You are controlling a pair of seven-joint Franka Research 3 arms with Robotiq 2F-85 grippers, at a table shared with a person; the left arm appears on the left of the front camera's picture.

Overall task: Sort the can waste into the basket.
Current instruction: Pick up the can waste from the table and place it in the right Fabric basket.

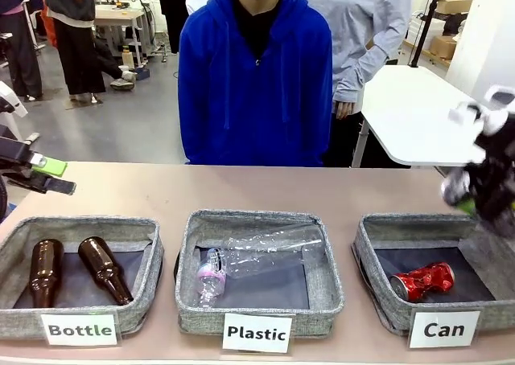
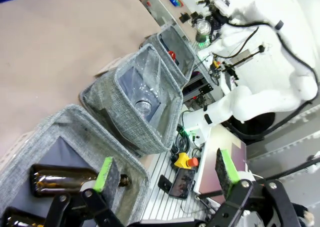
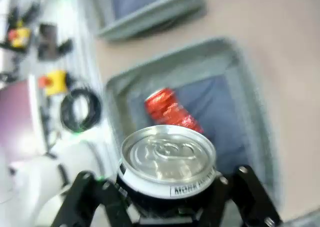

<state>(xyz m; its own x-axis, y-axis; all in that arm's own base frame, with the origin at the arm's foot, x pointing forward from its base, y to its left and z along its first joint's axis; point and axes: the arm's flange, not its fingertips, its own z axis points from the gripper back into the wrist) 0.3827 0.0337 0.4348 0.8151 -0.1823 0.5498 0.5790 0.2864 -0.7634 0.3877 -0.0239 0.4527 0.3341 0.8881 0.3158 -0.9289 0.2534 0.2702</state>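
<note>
Right wrist view: right end effector (image 3: 167, 197) clamped on silver-topped can (image 3: 167, 162), above basket (image 3: 250, 102) holding crushed red can (image 3: 170, 112); left end effector (image 2: 165, 174) spread wide.

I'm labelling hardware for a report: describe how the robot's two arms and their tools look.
Both arms are white with black cables running along them. The left tool has black linkage fingers tipped with bright green pads, seen also at the front view's left edge. The right tool shows black fingers with round pivot bolts; in the front view it is a motion-blurred black and white shape.
</note>
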